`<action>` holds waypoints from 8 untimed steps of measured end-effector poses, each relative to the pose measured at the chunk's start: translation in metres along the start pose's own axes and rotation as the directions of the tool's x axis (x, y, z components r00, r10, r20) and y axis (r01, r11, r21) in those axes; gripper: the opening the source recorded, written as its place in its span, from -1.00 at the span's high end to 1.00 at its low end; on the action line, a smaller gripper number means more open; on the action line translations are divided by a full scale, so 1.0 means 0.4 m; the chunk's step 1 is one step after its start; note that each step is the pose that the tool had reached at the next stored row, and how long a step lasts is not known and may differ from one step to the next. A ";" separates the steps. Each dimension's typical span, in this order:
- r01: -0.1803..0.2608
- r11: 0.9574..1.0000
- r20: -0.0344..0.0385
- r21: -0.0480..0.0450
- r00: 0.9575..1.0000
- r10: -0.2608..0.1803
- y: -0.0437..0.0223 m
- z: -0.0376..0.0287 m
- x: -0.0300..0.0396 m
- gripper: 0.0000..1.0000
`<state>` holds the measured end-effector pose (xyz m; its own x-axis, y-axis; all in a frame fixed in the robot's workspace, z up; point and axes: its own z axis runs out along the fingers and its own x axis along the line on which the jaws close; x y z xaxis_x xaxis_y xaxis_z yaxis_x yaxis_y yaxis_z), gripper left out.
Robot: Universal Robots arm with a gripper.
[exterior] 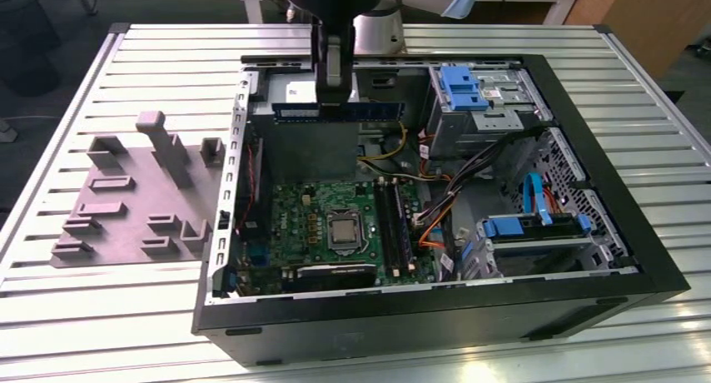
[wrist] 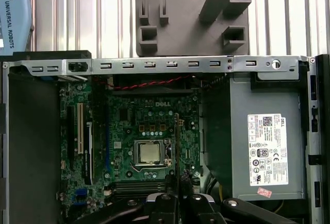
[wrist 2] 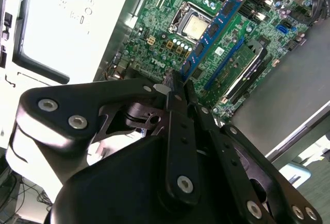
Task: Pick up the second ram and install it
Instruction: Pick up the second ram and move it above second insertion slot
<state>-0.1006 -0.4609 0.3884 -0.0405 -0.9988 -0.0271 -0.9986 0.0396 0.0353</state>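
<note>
Gripper point(exterior: 333, 105) is clamped on the second ram point(exterior: 372, 111), fingers point(wrist 2: 177, 105) pinched together on the stick's flat faces at approx. its middle, so a stretch of board sticks out to either side of the hand in the exterior view. Ram is carried level, long edge down, in the air above the open PC case point(exterior: 444, 316), and touches nothing but the fingers. In the second wrist view the stick point(wrist 2: 216, 26) runs straight out past the fingertips, blue-green w/ a row of dark chips. In the first wrist view it shows edge-on as a thin line point(wrist: 177, 141) just ahead of the hand. Below the hand lies the green mobo point(exterior: 295, 225) w/ the CPU point(exterior: 342, 231) near its centre. The long memory slots point(exterior: 391, 225) lie beyond the CPU, lower than the ram and apart from it. One slot looks to have a green stick point(wrist 2: 245, 64) seated already, though that's hard to confirm. Grey PSU box point(wrist: 242, 147) sits inside the case, off to one side of the hand. Grey plastic holder point(exterior: 122, 200) lies outside the case wall, well apart from the hand, on the slatted table point(exterior: 111, 316).
</note>
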 end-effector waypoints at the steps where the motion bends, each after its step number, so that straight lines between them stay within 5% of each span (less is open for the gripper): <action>1: 0.000 1.000 0.000 0.000 1.000 0.000 -0.003 0.001 0.000 0.72; 8: -0.004 1.000 -0.005 0.000 1.000 0.004 -0.006 0.002 0.000 0.72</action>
<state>-0.0984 -0.4609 0.3874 -0.0446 -0.9988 -0.0217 -0.9984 0.0438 0.0351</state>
